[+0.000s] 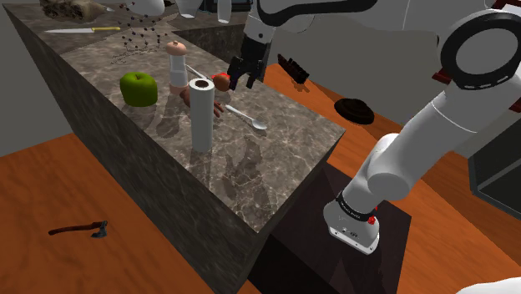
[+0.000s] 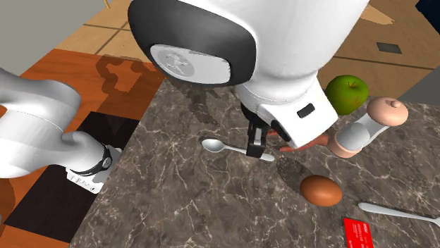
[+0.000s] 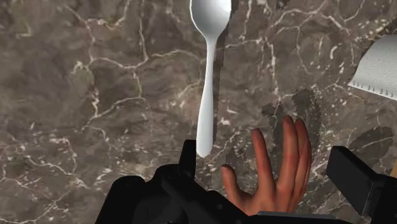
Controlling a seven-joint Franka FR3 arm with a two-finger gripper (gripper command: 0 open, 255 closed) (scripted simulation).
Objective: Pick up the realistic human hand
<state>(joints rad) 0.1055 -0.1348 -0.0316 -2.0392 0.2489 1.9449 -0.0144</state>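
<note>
The flesh-coloured human hand (image 3: pixel 277 168) lies flat on the marble counter, its fingers spread toward a white spoon (image 3: pixel 210 76). My black gripper (image 3: pixel 267 156) hovers over it, open, with one finger on either side and neither touching it. In the shoulder view the gripper (image 1: pixel 244 82) hangs just above the counter, and the hand (image 1: pixel 218 108) peeks out beside a white paper towel roll (image 1: pixel 200 113). In the second exterior view the gripper (image 2: pixel 259 141) and the wrist cover most of the hand (image 2: pixel 310 143).
Close around the hand stand the paper roll (image 3: pixel 378 70), a brown egg (image 2: pixel 321 190), a white and pink grinder (image 2: pixel 367 127) and a green apple (image 1: pixel 139 88). A red card (image 2: pixel 363 232) and a second utensil (image 2: pixel 398 211) lie further along. A knife (image 1: pixel 83 30) rests at the counter's far end.
</note>
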